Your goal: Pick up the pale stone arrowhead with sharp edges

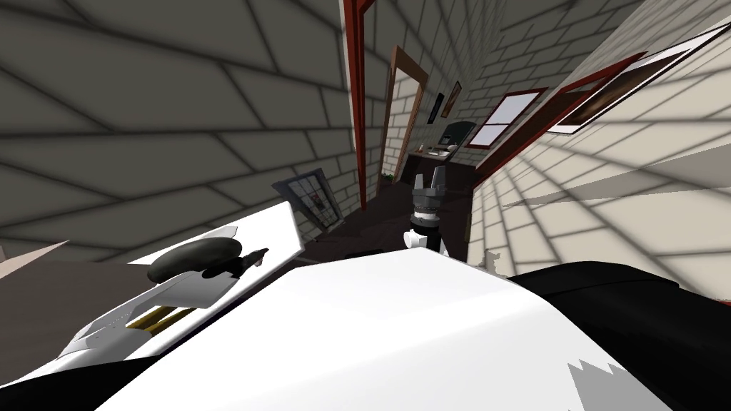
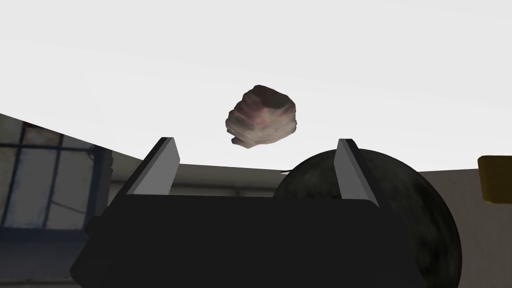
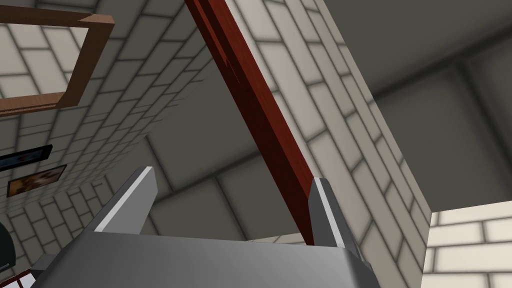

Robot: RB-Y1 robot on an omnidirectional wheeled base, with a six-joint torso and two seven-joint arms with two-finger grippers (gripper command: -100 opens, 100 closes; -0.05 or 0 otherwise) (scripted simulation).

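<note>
The white top (image 2: 350, 60) carries everything we need, and it stretches ahead of the left hand. On it a dark rounded lump (image 2: 425, 225) sits close by one finger of the left gripper (image 2: 256, 142), and we judge it the main thing to avoid. That gripper's blades are spread wide with nothing between them. The right gripper (image 1: 430, 178) is held up in front of us, away from the work, its fingers likewise parted and empty.

The pale stone arrowhead (image 2: 262, 116) lies on the white top just beyond the left fingertips, lined up with the gap and touching neither blade. We should ease straight forward and low until the blades flank it, then close on its broader faces, since its sharp edges may slip. A yellow object (image 2: 495, 179) lies further off, beyond the dark lump.
</note>
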